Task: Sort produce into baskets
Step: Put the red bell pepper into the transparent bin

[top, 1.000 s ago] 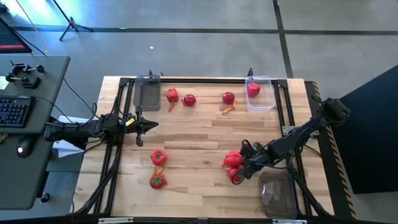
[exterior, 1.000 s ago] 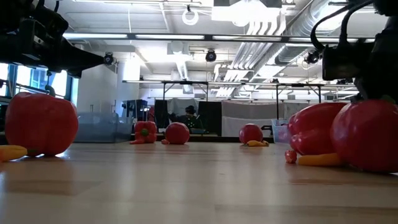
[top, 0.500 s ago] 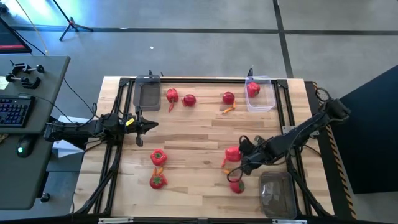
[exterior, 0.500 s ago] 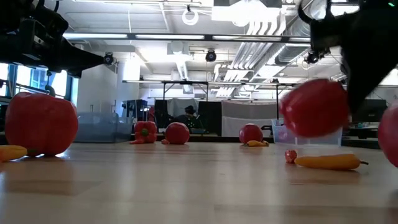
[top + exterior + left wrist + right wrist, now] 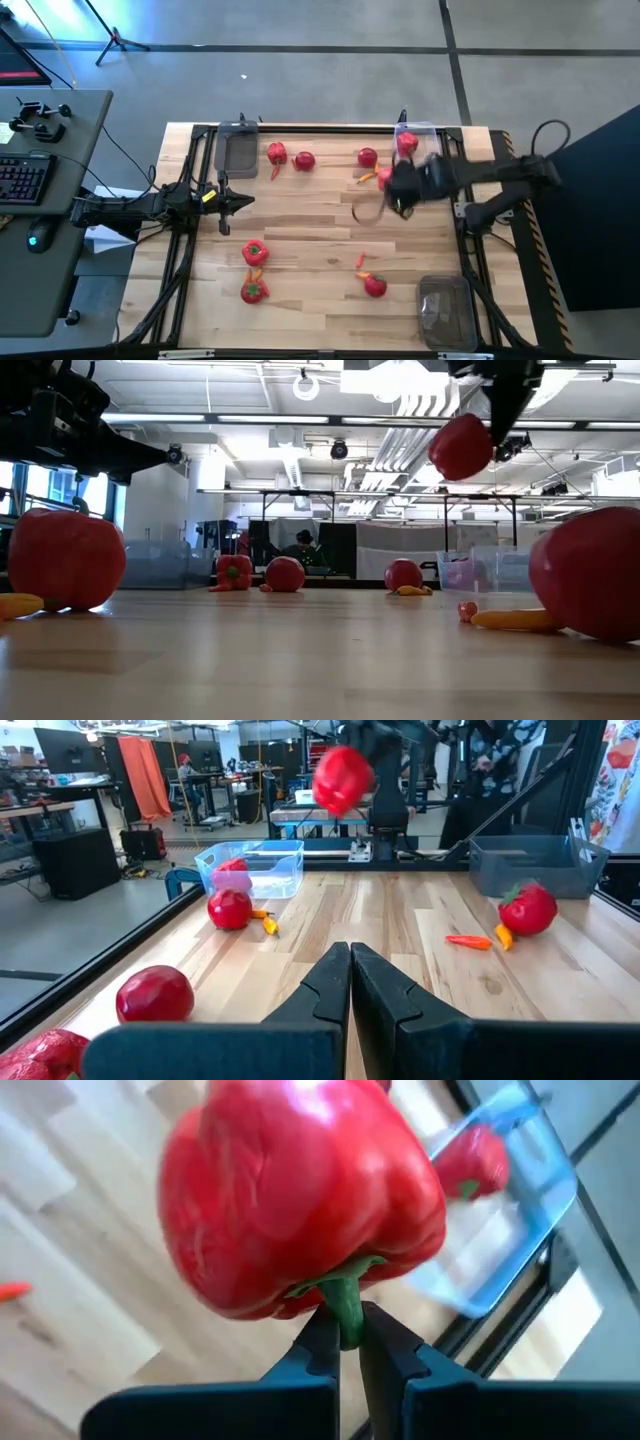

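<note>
- Red pepper (image 5: 300, 1200): glossy, lobed, deep red, short green stem; hanging in the air by that stem, above the surface (image 5: 300, 225) at right of centre in the high view, near the clear tub (image 5: 432, 160) at upper right.
- Right claw (image 5: 343, 1342): pinched shut on the pepper's stem, fingers either side of it.
- Left claw (image 5: 350, 982): closed, holding nothing, well above the surface at the left edge in the high view.
- Tubs, three: clear tub with one red piece (image 5: 406, 143) inside; grey tub (image 5: 239, 152) at upper left; grey tub (image 5: 444, 310) at lower right.
- Red pieces lying loose on the surface, six: two (image 5: 277, 154) (image 5: 304, 160) side by side at upper centre, one (image 5: 367, 157) left of the clear tub, two (image 5: 255, 252) (image 5: 253, 291) at lower left, one (image 5: 375, 286) at lower right.
- Orange carrot bits: one (image 5: 367, 177) below the upper-centre-right piece, one (image 5: 361, 260) above the lower-right piece; others too small to count surely.
</note>
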Tool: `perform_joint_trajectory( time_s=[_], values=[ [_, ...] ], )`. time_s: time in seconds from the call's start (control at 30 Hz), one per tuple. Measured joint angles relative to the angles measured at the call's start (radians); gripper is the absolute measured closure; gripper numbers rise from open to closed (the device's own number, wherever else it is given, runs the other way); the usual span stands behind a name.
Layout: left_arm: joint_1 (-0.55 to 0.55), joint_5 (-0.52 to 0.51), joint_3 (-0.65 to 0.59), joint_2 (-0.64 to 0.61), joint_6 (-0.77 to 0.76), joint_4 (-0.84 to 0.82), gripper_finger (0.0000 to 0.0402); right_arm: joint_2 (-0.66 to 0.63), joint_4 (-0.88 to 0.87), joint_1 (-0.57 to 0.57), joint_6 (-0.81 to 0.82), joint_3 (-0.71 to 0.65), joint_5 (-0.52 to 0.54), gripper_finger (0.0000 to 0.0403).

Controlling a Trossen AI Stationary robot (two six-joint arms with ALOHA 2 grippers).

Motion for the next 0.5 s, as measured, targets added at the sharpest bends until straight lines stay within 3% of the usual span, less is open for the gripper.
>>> perform_joint_trajectory(
  time_s=[0.27, 0.5],
  values=[
    [0.000, 0.001, 0.000, 0.000, -0.002, 0.000, 0.0402, 0.062, -0.007, -0.448, -0.352, 0.049, -0.092, 0.0400],
    [0.000, 0.001, 0.000, 0.000, -0.003, 0.000, 0.0401, 0.167, -0.006, -0.784, -0.449, 0.054, -0.173, 0.0400]
  ],
)
